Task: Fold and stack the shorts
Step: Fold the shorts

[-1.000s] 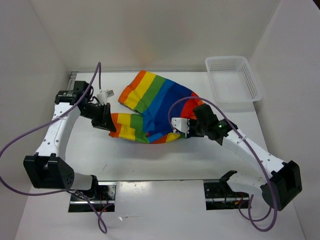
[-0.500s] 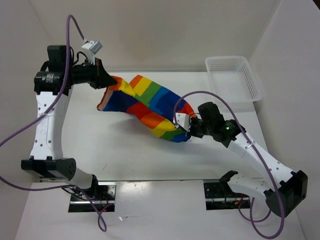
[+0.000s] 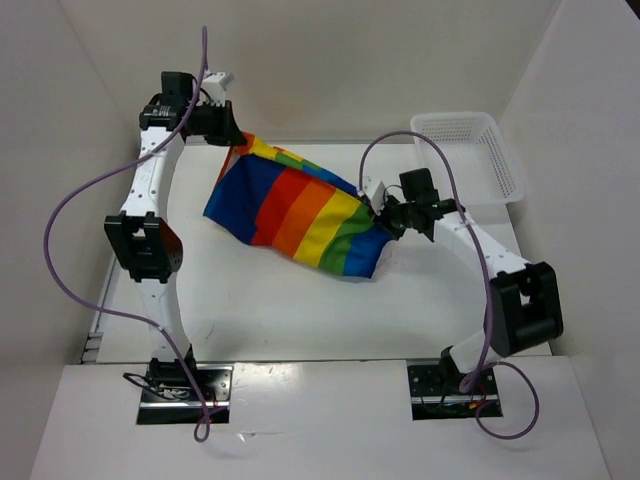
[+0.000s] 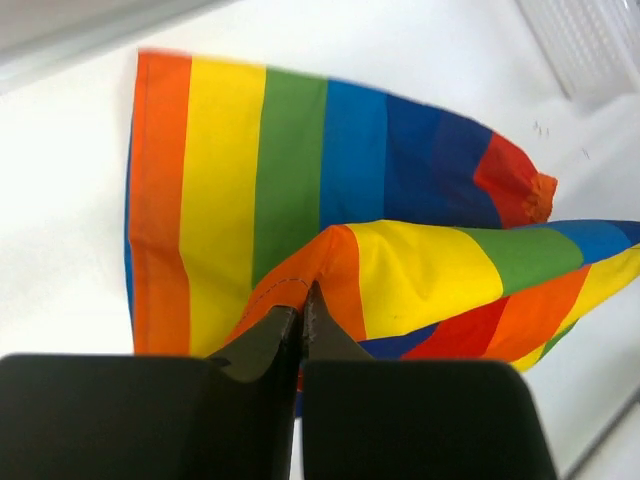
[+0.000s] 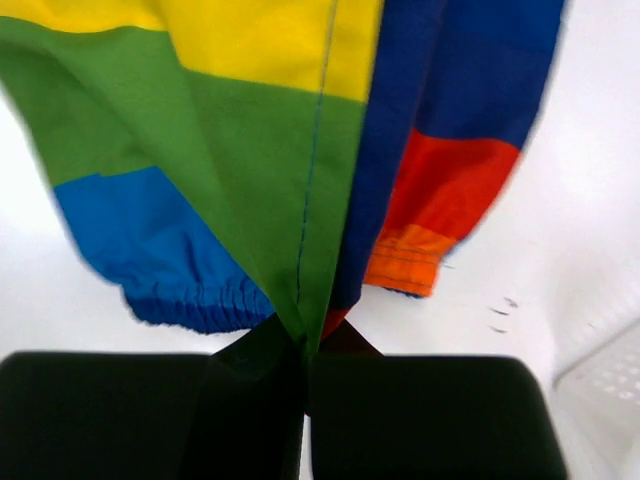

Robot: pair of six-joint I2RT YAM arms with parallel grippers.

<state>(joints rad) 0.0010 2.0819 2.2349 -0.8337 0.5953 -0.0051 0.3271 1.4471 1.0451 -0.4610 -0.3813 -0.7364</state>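
The rainbow-striped shorts point(image 3: 295, 210) hang stretched in the air between both arms, above the back half of the table. My left gripper point(image 3: 236, 148) is raised at the back left and shut on an orange-hemmed corner of the shorts point(image 4: 300, 275). My right gripper point(image 3: 378, 208) is shut on the opposite green and blue corner point(image 5: 310, 300). The cloth sags between them, its lower edge hanging toward the table. In the right wrist view an orange cuff point(image 5: 405, 265) and a gathered blue waistband point(image 5: 190, 300) hang loose. The drawstring is hidden.
A white plastic mesh basket point(image 3: 468, 158) stands at the back right of the table, close behind the right arm; its corner shows in the right wrist view point(image 5: 600, 385). White walls enclose the table at the back and on both sides.
Both arms have lifted the shorts off the table and spread them. The left gripper rose and swung to the back left; the right gripper moved back toward the basket.
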